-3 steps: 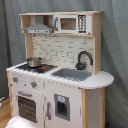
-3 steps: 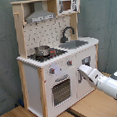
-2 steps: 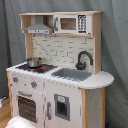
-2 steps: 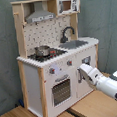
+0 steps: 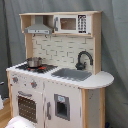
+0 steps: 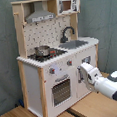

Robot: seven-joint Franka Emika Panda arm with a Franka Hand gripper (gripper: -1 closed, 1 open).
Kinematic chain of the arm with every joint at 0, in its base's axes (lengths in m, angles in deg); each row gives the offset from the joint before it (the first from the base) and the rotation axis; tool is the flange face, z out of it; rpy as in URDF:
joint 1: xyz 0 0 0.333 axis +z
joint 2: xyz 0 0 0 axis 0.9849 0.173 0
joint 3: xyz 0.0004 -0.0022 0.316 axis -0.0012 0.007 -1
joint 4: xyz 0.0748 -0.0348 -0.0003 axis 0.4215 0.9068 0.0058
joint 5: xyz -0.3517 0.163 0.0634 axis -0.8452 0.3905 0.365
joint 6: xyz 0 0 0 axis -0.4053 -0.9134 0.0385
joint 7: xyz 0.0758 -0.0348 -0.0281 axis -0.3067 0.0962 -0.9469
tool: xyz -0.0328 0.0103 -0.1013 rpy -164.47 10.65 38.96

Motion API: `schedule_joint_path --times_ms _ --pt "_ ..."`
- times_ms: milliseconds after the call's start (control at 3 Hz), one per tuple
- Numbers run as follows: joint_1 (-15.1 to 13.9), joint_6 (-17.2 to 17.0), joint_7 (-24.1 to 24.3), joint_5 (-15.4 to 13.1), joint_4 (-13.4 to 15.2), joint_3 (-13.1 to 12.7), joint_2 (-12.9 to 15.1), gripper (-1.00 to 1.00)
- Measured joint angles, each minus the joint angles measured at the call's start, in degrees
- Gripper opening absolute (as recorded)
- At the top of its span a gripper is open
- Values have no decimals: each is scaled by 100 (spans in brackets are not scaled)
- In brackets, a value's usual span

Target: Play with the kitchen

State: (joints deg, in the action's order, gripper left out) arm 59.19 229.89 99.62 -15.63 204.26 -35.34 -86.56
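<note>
The kitchen (image 5: 57, 70) stands upright on a wooden floor (image 6: 29, 116) in front of a grey curtain (image 5: 114, 45), and appears in both exterior views. Its body is white with light-wood side panels.

Upper section: a grey hood (image 5: 38, 27) sits on the first exterior view's left, with a microwave (image 5: 71, 23) beside it on the first exterior view's right. A tiled back panel (image 5: 57, 49) lies below both.

Counter level: a small metal pot (image 5: 34, 62) rests on the stovetop (image 5: 32, 67). A grey sink (image 5: 71, 74) is set into the counter next to the stovetop, and a black faucet (image 5: 83, 59) arches over its rear edge.

Lower section: the oven door (image 6: 61, 89) carries a horizontal handle, with knobs (image 6: 60, 67) above it. A second cabinet door (image 5: 62, 106) sits to the first exterior view's right of the oven.

In the second exterior view, the white arm (image 6: 102, 82) reaches in from the second exterior view's lower right. The hand (image 6: 83, 69) is at the front of the kitchen, near the cabinet panel just below the sink. Whether its fingers are apart or together cannot be determined, and contact with the panel cannot be confirmed.
</note>
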Motion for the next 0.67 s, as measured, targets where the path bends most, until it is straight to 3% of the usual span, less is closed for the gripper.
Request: schedule_joint_path --times_ms 667 --pt "-157 0 1274 -270 40 -141 -2 100"
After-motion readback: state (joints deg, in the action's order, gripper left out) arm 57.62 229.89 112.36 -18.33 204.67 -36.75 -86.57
